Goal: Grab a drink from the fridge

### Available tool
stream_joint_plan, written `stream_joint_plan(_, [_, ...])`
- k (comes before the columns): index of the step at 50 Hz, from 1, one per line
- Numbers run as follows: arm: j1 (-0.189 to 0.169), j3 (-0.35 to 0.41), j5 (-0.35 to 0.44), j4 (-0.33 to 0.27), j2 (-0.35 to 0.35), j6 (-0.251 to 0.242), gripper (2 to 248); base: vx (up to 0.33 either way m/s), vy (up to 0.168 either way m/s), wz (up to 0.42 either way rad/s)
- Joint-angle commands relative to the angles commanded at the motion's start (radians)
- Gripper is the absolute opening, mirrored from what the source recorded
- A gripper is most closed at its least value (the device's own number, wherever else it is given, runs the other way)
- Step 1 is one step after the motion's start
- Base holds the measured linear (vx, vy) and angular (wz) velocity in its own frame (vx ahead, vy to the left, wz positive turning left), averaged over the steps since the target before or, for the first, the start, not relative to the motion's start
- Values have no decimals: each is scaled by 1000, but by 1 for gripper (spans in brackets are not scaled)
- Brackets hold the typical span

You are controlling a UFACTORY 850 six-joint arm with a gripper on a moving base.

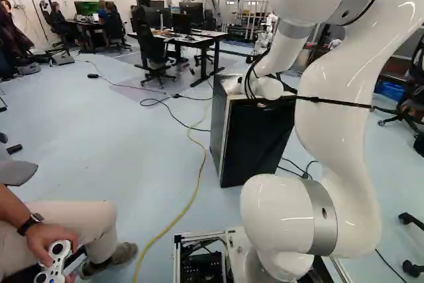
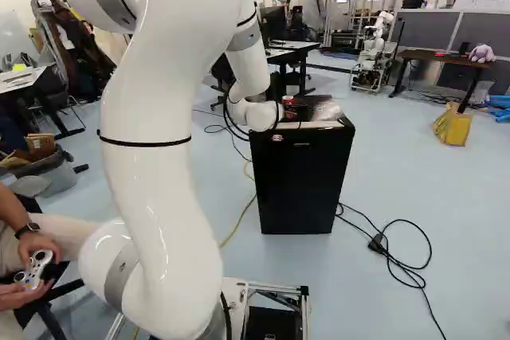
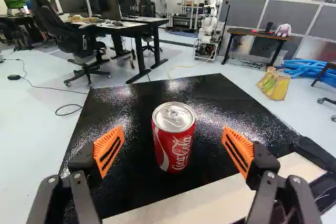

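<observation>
Can [image 3: 174,137] standing bolt upright on top of the fridge [image 2: 299,185], long axis straight up and down, its silver lid and ring-pull facing the ceiling. The white lettering on its red side is turned toward the tool [image 2: 296,111].

Going left to right, the left base view gives me the yellow cable [image 1: 203,158] curling over the floor, then the fridge with its pale side and dark front, then the white arm [image 1: 334,104] reaching in above it. The can is hidden from me there. From the right base view I get the arm first, then a bit of red can by its far end, the fridge's black door straight on, a looped black cord [image 2: 426,264] beside it and a yellow bag [image 2: 453,126] farther off.

Only the wrist view shows the tool [image 3: 173,141] properly: one orange pad [image 3: 109,149], a wide gap lined up with the can, then the other pad. It's spread well open and gripping nothing; neither pad touches the can.
</observation>
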Motion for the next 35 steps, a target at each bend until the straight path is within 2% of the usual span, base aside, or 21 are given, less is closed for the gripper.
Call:
stream_joint_plan(1, [0, 0, 0, 0, 0, 0, 234, 0, 0, 0])
stream_joint_plan(5, [0, 0, 0, 0, 0, 0, 234, 0, 0, 0])
stream_joint_plan(6, [0, 0, 0, 0, 0, 0, 198, 0, 0, 0])
stream_joint_plan(10, [0, 0, 0, 0, 0, 0, 198, 0, 0, 0])
stream_joint_plan(11, [0, 0, 0, 0, 0, 0, 160, 0, 0, 0])
stream_joint_plan(15, [0, 0, 0, 0, 0, 0, 160, 0, 0, 0])
stream_joint_plan(16, [0, 0, 0, 0, 0, 0, 122, 0, 0, 0])
stream_joint_plan(21, [0, 0, 0, 0, 0, 0, 122, 0, 0, 0])
stream_joint_plan(22, [0, 0, 0, 0, 0, 0, 93, 0, 0, 0])
stream_joint_plan(35, [0, 1, 0, 0, 10, 0, 91, 0, 0, 0])
